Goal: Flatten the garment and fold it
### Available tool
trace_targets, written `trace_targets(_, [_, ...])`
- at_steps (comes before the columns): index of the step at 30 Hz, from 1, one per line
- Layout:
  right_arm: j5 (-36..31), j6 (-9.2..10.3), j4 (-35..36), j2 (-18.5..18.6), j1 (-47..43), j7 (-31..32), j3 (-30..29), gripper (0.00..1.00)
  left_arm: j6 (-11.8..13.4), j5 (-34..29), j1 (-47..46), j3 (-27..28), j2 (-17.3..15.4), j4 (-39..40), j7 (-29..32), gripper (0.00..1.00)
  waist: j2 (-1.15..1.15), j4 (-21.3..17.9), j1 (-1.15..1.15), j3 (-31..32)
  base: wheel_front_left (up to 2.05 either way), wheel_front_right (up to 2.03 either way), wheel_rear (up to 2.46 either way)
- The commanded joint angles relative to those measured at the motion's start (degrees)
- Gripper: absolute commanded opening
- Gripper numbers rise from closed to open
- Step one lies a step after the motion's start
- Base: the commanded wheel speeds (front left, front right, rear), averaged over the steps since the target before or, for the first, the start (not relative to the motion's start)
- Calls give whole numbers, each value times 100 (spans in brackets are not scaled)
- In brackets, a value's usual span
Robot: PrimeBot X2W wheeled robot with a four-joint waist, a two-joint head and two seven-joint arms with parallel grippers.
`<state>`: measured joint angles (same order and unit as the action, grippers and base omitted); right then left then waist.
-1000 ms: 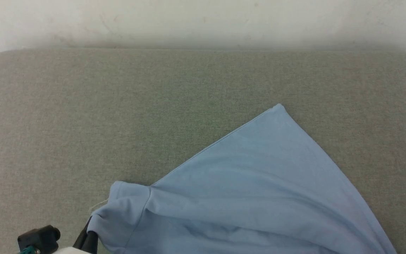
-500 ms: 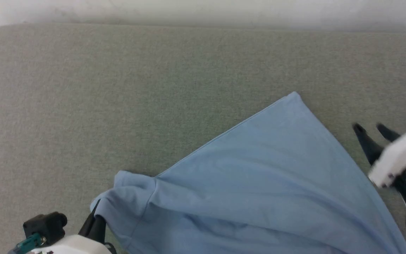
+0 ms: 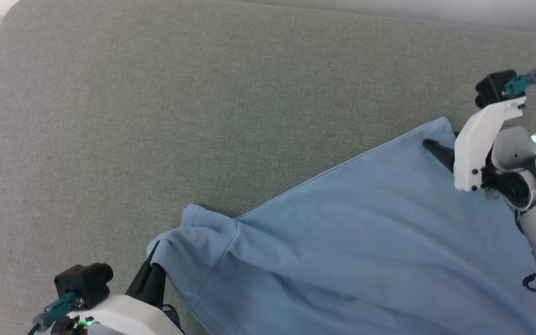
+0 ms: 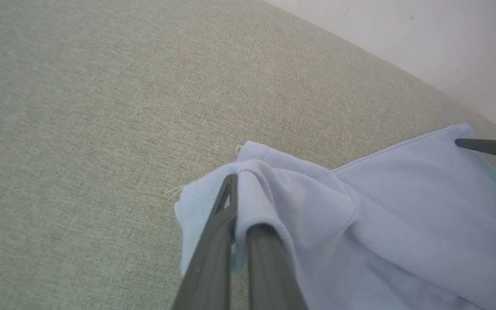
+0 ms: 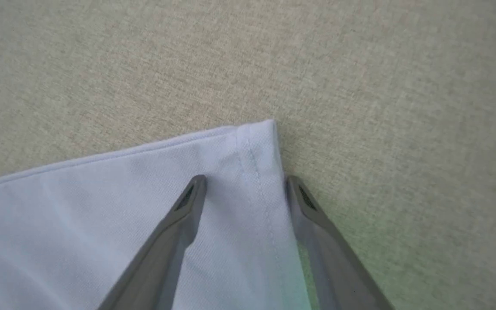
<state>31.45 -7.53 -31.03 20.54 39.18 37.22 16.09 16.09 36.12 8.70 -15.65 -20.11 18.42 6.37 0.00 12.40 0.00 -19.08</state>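
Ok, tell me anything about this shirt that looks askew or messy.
The garment lies diagonally on the grey pad. Its sleeve is bunched and puckered where the left pincer is shut on it, with a loose white thread at its edge. The hem corner by the open right pincer lies flat.

the grey tabletop (image 3: pixel 156 93) lies bare across its far and left parts, giving a claw wide room to pass. the shirt (image 3: pixel 342 242) covers the near right. the left claw (image 4: pixel 239 202) pinches the shirt's bunched edge at the near left. the right claw (image 5: pixel 246 180), fingers spread, straddles the shirt's far corner. a pale wall (image 4: pixel 424 43) bounds the far edge.
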Motion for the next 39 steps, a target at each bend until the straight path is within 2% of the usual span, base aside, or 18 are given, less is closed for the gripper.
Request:
trace_targets(1, [23,4,-224,42,113,62,123,100,-54,-20,-126,-19,43,-27,-60,0,0,82,0,-107,0,0,0])
trace_targets(4, [163,4,-646,7,229,382,350,100,-73,-30,-187,-58,74,-68,-89,0,0,73,0,-148,0,0,0])
trace_targets(7, [421,4,-1088,-61,201,1087,513,98,-98,-22,-231,-81,90,-130,-104,0,0,65,0,-126,0,0,0])
trace_targets(8, [498,4,-1168,-82,194,1297,558,44,-106,-14,-237,-85,92,-148,-106,0,0,62,0,-113,0,0,0])
trace_targets(9, [581,4,-1217,-106,191,1439,566,27,-114,-4,-240,-87,92,-165,-107,0,0,58,0,-100,0,0,0])
trace_targets(10, [638,4,-1242,-125,182,1546,590,3,-119,1,-242,-84,85,-194,-107,0,0,52,0,-70,0,0,0])
trace_targets(11, [689,4,-1253,-135,166,1617,606,0,-120,-1,-240,-83,74,-230,-103,0,0,48,0,-28,0,0,0])
trace_targets(14, [805,4,-1158,-141,148,1640,662,0,-131,31,-228,-72,66,-310,-105,0,0,16,0,125,0,0,0])
trace_targets(19, [909,4,-747,-39,204,1139,740,0,-165,7,-281,14,-60,-338,-126,0,0,-57,0,385,0,0,0])
trace_targets(25, [905,4,9,238,355,-204,719,0,-283,-126,-834,285,-525,-225,21,0,0,-313,0,841,0,0,0])
trace_targets(31, [755,4,375,438,502,-1125,435,0,-612,-215,-2142,456,-986,-488,319,0,0,-679,0,1188,0,0,0])
trace_targets(35, [609,4,441,482,798,-1342,266,0,-928,-156,-3341,441,-1051,-1062,459,0,0,-957,0,1190,0,0,0])
trace_targets(39, [374,4,331,472,1309,-1499,27,0,-1263,-33,-4669,490,-1017,-2030,439,0,0,-1184,0,985,0,0,0])
